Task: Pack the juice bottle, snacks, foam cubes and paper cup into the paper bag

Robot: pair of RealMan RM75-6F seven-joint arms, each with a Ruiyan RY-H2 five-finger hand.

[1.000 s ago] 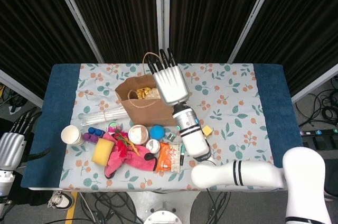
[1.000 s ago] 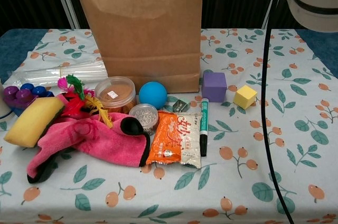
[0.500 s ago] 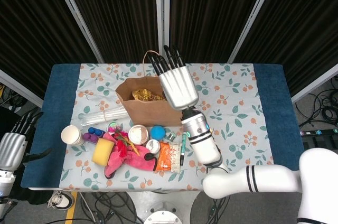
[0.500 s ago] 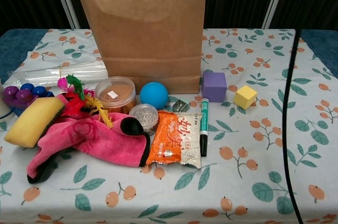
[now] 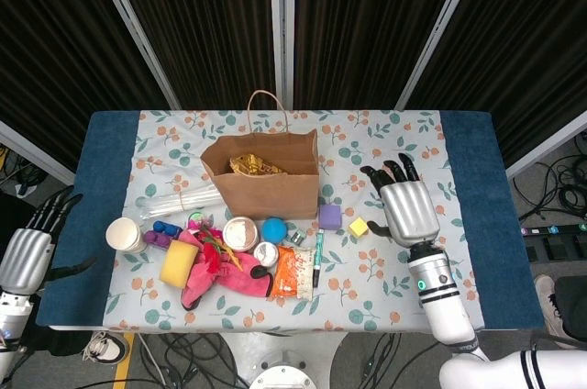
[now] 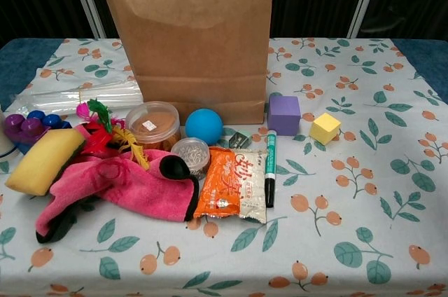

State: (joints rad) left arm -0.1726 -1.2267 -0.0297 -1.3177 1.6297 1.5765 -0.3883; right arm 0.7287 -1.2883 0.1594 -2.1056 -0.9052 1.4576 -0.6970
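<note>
Right hand (image 5: 408, 208): withdrawn from above the paper bag (image 5: 261, 183) to its right; fingers spread, holding nothing.
Left hand (image 5: 26, 256): unchanged, far left of bag, released.
Bag contents: gold snack (image 5: 254, 165) inside.
Foam cubes: purple cube (image 6: 283, 114), yellow cube (image 6: 325, 128) right of bag.
Paper cup (image 5: 124, 234): left of bag.
Clutter before bag: orange packet (image 6: 231, 183), marker (image 6: 269, 166), pink cloth (image 6: 126, 188).

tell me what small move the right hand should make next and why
Probably move the right hand, open and empty, leftward to the yellow foam cube, the closest unpacked item. It and the purple foam cube sit on the table beside the paper bag, which already holds a gold snack.
</note>
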